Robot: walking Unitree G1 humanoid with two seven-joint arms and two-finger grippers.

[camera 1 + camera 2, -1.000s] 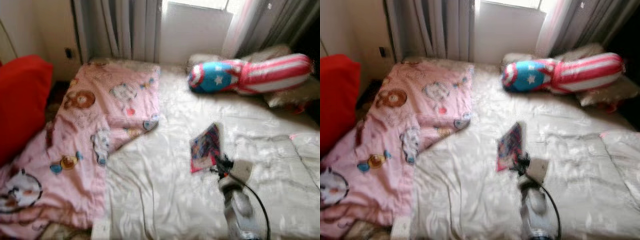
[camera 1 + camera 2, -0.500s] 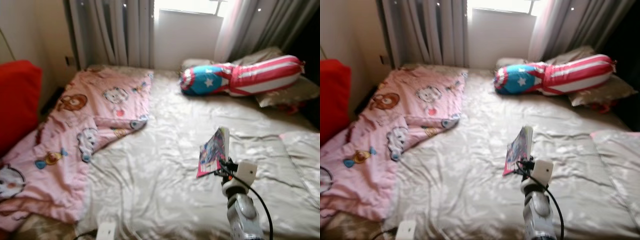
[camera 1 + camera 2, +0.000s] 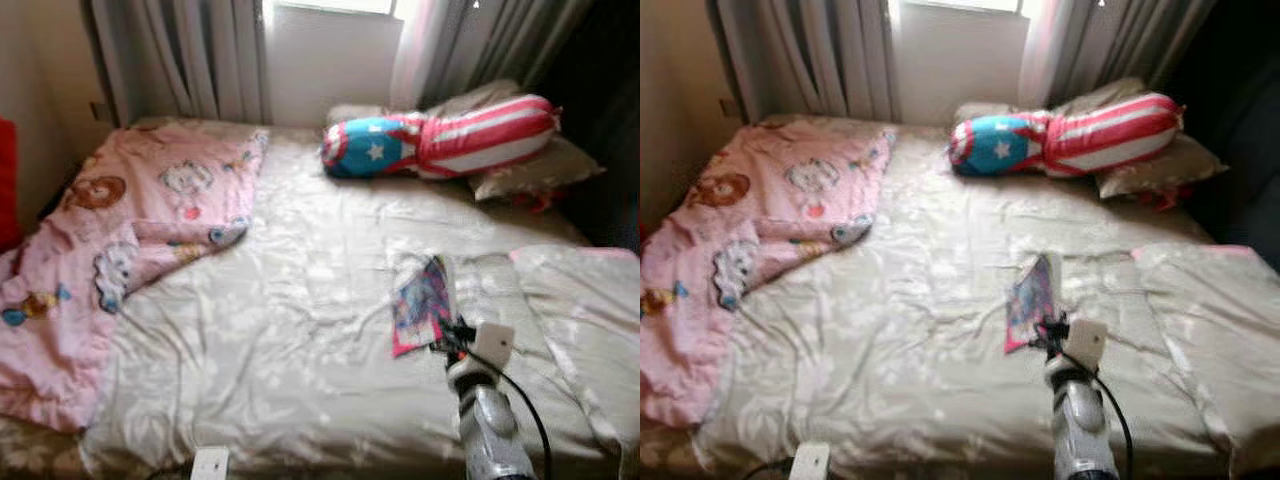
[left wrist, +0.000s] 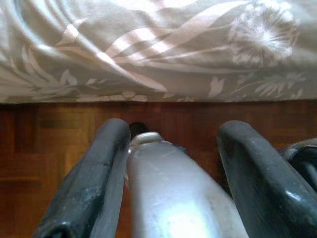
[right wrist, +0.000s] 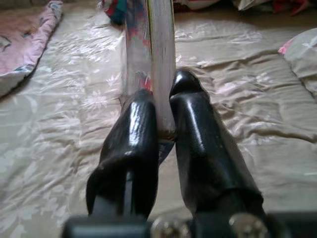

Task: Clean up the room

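Note:
A thin book with a colourful cover (image 3: 422,305) stands on edge just above the beige bed sheet (image 3: 300,300). My right gripper (image 3: 450,340) is shut on its lower edge. In the right wrist view the two black fingers (image 5: 141,119) pinch the book (image 5: 148,44) upright over the sheet. My left gripper (image 4: 174,130) hangs beside the bed, above the wooden floor (image 4: 59,124). Its fingers are apart, with a silver rounded part behind them.
A pink cartoon blanket (image 3: 120,230) lies crumpled on the bed's left side. A blue, red and white striped bolster (image 3: 440,140) and grey pillows (image 3: 530,170) sit at the head by the curtains. The small white box (image 3: 210,463) at the bed's front edge is part of my left arm.
The camera has swung to the right, so the red cushion has almost left the picture. The right gripper still holds the book.

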